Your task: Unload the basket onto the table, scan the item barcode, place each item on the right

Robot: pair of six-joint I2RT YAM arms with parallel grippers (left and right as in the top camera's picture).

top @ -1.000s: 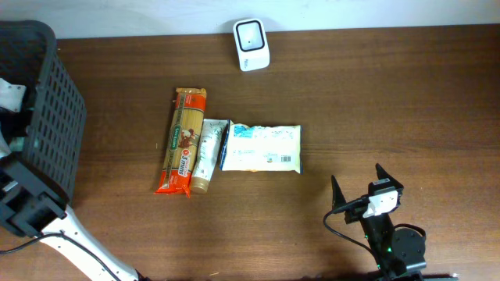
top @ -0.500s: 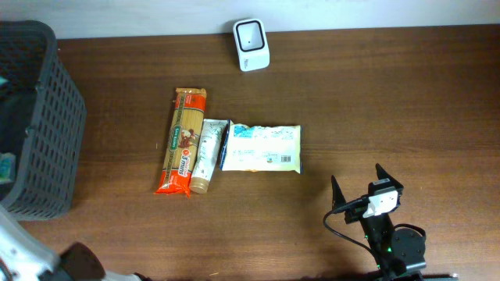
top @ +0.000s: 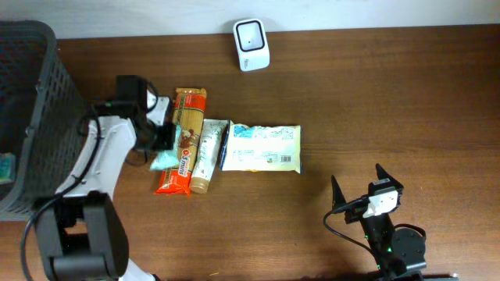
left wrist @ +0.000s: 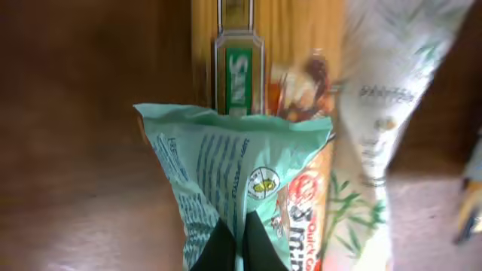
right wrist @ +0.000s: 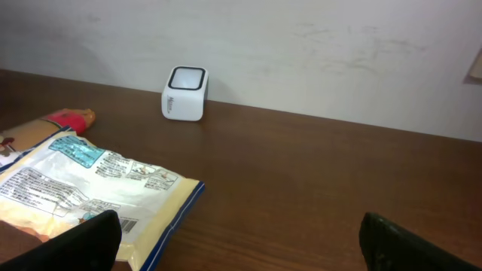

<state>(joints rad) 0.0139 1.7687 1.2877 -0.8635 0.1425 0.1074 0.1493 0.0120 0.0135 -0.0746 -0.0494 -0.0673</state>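
**A:** Where's the item?

**B:** The teal packet (left wrist: 226, 165) is pinched by one end in my left hand (left wrist: 235, 241), fingers pressed together on the film. It hangs over the spaghetti pack (top: 181, 140) on the left of the worktop (top: 391, 101). I can't tell whether the two touch.

**A:** Why grip it by the end?

**B:** My read: it keeps the printed faces free to show the scanner (top: 251, 33), which sits at the far edge with its window up. The face toward my wrist camera shows only text and a round logo, no barcode.

**A:** Right hand?

**B:** My right hand (top: 358, 181) is spread wide and empty, near right, well apart from everything.

**A:** Materials?

**B:** The packet is thin crinkly film, a flat pillow shape, so it'll flop. The spaghetti pack is long, glossy and orange. Just right of it is a pale bamboo-print pack (top: 207, 152), then a flat white-and-blue pouch (top: 262, 148) with a barcode at its near right corner. The scanner is a rounded box of hard white plastic. The worktop is dark wood grain. A black mesh basket (top: 47, 117) stands at far left.
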